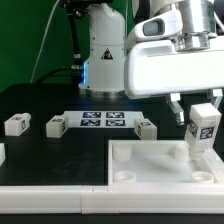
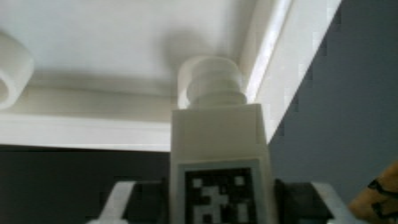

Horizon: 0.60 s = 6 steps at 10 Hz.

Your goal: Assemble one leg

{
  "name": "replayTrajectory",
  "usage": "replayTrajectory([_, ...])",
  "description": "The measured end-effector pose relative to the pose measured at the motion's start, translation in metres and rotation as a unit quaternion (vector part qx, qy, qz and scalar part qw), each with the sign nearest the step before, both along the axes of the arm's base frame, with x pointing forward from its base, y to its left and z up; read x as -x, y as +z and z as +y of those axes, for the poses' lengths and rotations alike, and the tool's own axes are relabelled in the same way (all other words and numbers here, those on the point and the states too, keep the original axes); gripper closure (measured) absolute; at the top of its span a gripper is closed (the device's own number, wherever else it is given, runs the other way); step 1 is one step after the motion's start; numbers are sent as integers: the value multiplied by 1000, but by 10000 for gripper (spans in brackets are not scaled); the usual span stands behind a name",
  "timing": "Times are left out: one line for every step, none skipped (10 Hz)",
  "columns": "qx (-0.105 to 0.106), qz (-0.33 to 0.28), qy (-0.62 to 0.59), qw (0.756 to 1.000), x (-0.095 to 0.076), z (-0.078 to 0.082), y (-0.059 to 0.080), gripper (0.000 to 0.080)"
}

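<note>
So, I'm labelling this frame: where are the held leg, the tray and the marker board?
held leg (image 1: 203, 128), exterior view, its tagged face.
tray (image 1: 160, 147), exterior view, its far rim.
marker board (image 1: 103, 120), exterior view, its middle.

A black matte table top (image 1: 30, 105) is seen. Laid directly on it: a thin flat white marker board (image 1: 103, 120), three small chunky white tagged plastic blocks (image 1: 17, 124) (image 1: 56, 126) (image 1: 146, 128) set apart in a row beside it, and a wide white square plastic tray with raised rim (image 1: 150, 143) nearer the camera.
</note>
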State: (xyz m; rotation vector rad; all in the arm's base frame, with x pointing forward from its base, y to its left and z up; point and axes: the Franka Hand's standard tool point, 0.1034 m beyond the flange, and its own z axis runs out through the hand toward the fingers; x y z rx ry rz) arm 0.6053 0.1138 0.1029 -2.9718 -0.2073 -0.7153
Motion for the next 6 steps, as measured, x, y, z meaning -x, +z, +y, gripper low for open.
replayTrajectory([0,-2,0,1000,0,0,-1,515])
replayTrajectory([-2,-20,-2,1000,-1,-1,0,515])
replayTrajectory([-2,-31,-3,1000,-1,-1,-2,515])
replayTrajectory([-2,-31,-3,1000,-1,-2,-3,515])
replayTrajectory([-4,-45,-4,999,-4,-1,-4,515])
replayTrajectory([-4,-43,-3,999,-6,1,-8,515])
